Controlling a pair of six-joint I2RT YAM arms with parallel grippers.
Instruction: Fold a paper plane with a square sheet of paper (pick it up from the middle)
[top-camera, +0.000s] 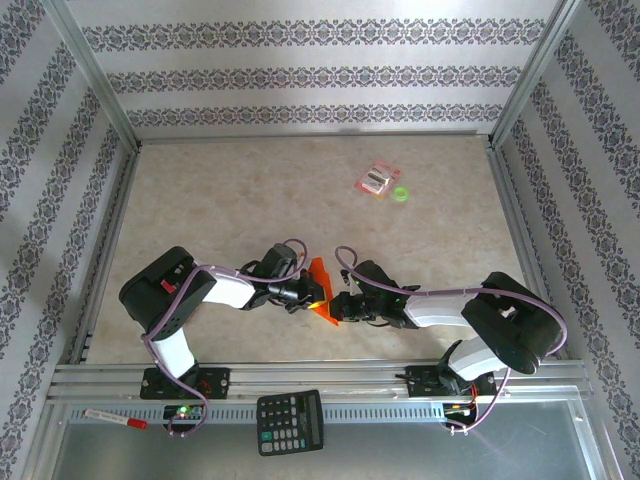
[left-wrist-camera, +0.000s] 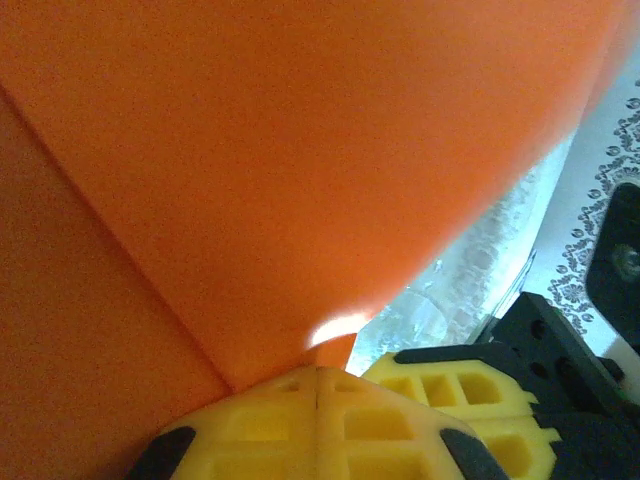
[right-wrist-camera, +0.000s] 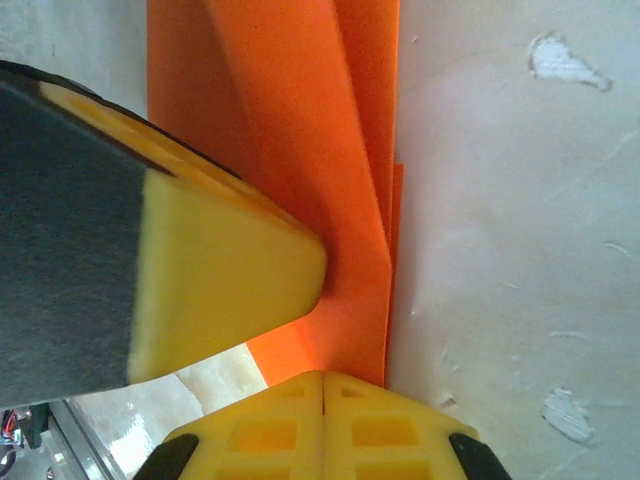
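The square sheet of paper is folded into the paper plane (top-camera: 320, 272), a slim, layered, bright orange shape held up on edge between the two arms near the table's front middle. My left gripper (top-camera: 308, 295) is shut on its lower edge; in the left wrist view the orange paper (left-wrist-camera: 300, 180) rises from the closed gripper (left-wrist-camera: 318, 375). My right gripper (top-camera: 338, 306) is shut on the same paper from the other side. The right wrist view shows the folded layers (right-wrist-camera: 340, 200) running up from the closed gripper (right-wrist-camera: 323, 378), with the left gripper's yellow finger (right-wrist-camera: 220, 270) pressed against them.
A small pink-red packet (top-camera: 378, 180) and a green ring (top-camera: 402, 194) lie at the back right of the table (top-camera: 250, 200). A black calculator (top-camera: 290, 421) and a red-tipped pen (top-camera: 115, 418) rest on the metal shelf in front of the arm bases.
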